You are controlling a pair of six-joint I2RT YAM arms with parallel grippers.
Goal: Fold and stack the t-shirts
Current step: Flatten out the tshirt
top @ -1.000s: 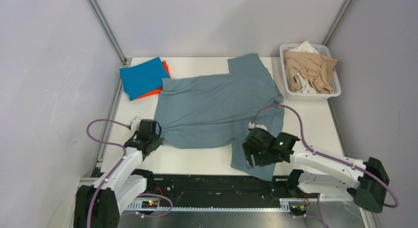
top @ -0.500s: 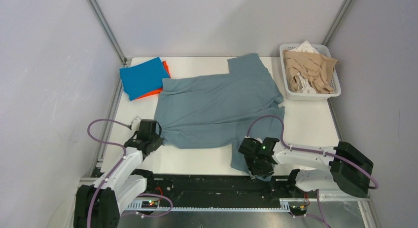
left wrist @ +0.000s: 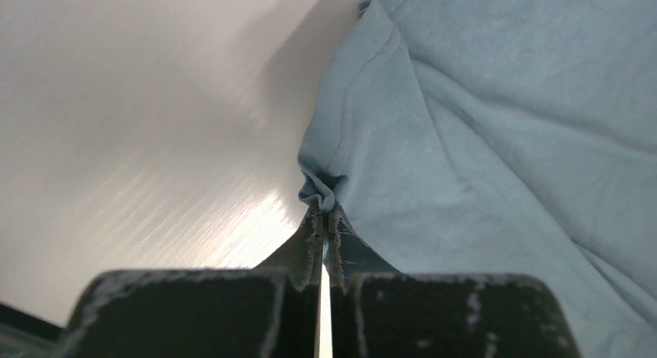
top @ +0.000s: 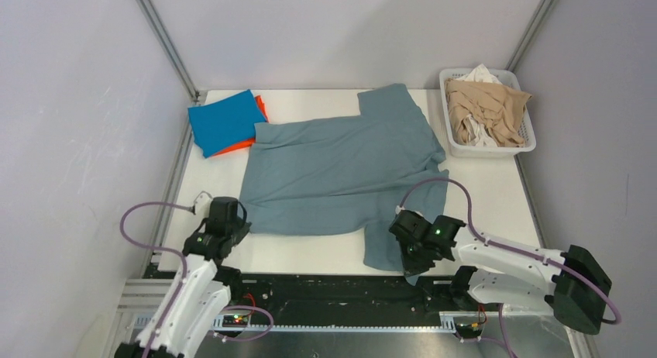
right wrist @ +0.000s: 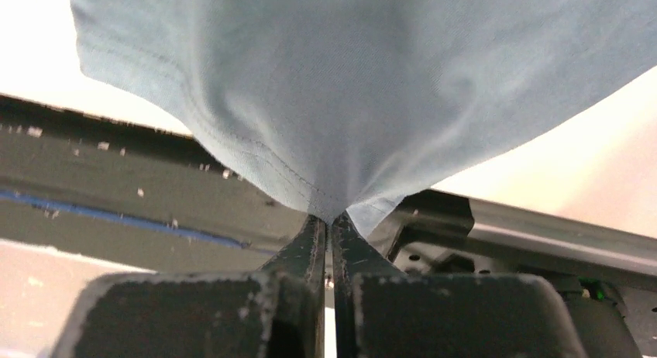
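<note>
My left hand (left wrist: 324, 215) is pinched shut on the hem corner of the grey-blue t-shirt (top: 341, 172), and my right hand (right wrist: 331, 218) is pinched shut on the edge of its near sleeve. That sleeve is drawn back to the near rim of the tabletop (top: 310, 257), and a fold of cloth hangs from my fingers. All the rest of the shirt lies ahead of both hands, spread flat. Its long axis runs crosswise, from the hem in front of my left hand to the shoulders beyond my right. The edge I hold lies along that axis, so I judge the fold must go straight forward, away from me, with both hands travelling together. The blue t-shirt (top: 225, 122) and the orange t-shirt (top: 240, 147) under it sit far ahead of my left hand, just beside the hem's far corner
</note>
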